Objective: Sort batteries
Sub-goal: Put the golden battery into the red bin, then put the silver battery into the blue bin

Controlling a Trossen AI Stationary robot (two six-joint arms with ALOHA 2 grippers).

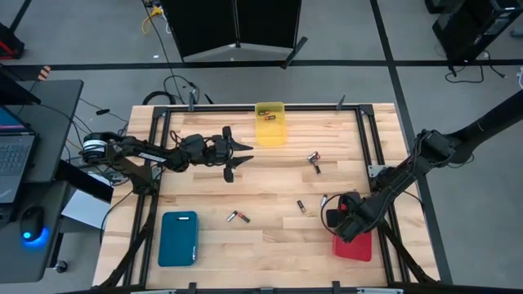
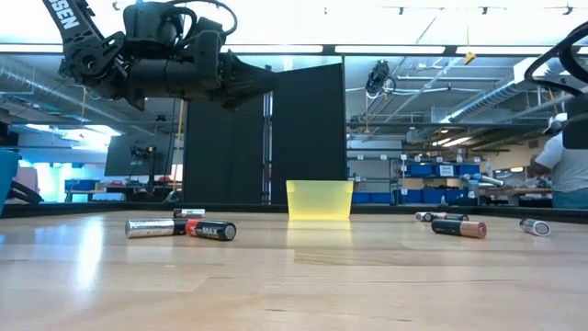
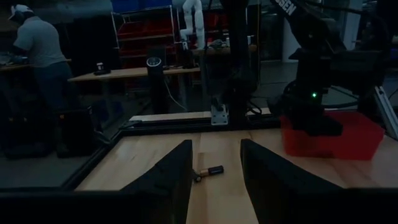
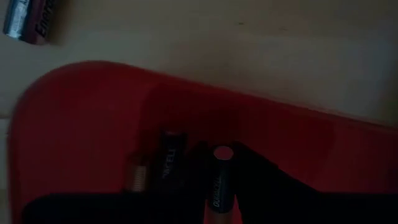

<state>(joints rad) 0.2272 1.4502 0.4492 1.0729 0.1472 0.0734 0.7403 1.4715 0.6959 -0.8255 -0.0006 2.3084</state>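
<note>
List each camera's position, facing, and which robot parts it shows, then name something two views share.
High view: overhead, straight down on the table; both arms.
Low view: table height, facing the yellow tray; left arm above.
Left wrist view: looks past the open left gripper across the table to the red tray; right arm beyond.
Right wrist view: looks down into the red tray; right gripper over batteries.
Shared: the red tray, both wrist views.

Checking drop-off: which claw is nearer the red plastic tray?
Right. The right claw hangs directly over the red plastic tray at the table's near right corner. The left claw hovers far off, over the table's far left-centre.
</note>
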